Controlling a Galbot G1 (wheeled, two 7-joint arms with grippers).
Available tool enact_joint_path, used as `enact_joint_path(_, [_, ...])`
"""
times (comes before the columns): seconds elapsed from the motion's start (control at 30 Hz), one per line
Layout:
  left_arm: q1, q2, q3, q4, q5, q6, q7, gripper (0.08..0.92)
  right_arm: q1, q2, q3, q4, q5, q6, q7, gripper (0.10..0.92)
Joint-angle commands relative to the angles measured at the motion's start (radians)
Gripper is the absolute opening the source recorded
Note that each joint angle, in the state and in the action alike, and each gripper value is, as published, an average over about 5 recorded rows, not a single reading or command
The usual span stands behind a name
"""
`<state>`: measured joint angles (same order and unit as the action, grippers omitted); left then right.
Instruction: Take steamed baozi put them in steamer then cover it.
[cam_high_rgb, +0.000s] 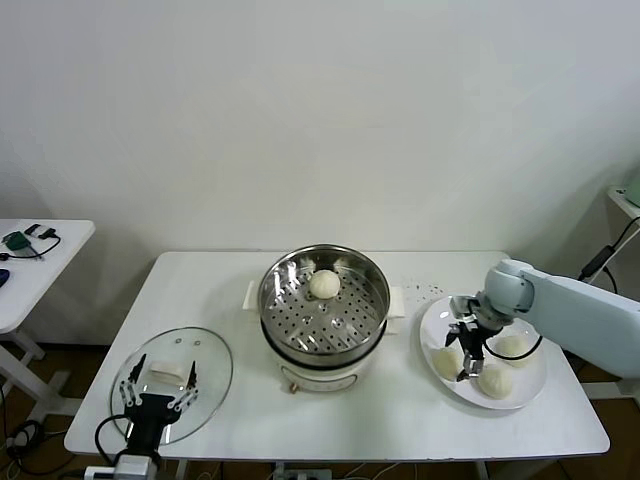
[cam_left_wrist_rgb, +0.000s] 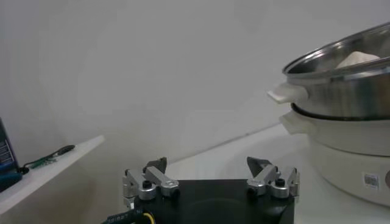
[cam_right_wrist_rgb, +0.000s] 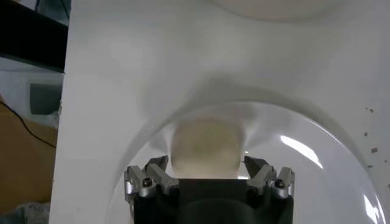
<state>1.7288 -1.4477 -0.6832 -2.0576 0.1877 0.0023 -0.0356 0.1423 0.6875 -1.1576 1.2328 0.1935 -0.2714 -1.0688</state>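
Between the parted fingers of my right hand (cam_right_wrist_rgb: 207, 173) sits a steamed baozi (cam_right_wrist_rgb: 204, 148), directly below it on the white plate (cam_high_rgb: 530, 385), not yet gripped. Smooth, cream-white, round, no long axis. One bun (cam_high_rgb: 324, 284) already lies in the steamer (cam_high_rgb: 365, 305); my left hand (cam_high_rgb: 158, 385) waits open, far off.

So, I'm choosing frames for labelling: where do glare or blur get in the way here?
Head view: sharp, evenly lit, with bright reflections on the steamer wall. Left wrist view: soft throughout, the steamer's rim shining. Right wrist view: the baozi between the right claw's open fingers looks blurred, and a glare streak crosses the plate.
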Motion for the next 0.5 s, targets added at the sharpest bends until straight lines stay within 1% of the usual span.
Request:
enact_joint_path(0.03, [0.001, -0.001, 0.001, 0.0, 0.003, 0.0, 0.0, 0.823, -0.012, 0.012, 0.011, -0.014, -0.004, 0.002, -0.001, 0.793])
enact_joint_path(0.2, [0.001, -0.001, 0.001, -0.003, 0.003, 0.001, -0.001, 0.823, -0.004, 0.01, 0.009, -0.014, 0.006, 0.014, -0.007, 0.739])
enact_joint_path(0.5, [0.004, -0.005, 0.002, -0.006, 0.006, 0.001, -0.002, 0.823, 0.042, -0.001, -0.014, -0.011, 0.035, 0.034, -0.017, 0.706])
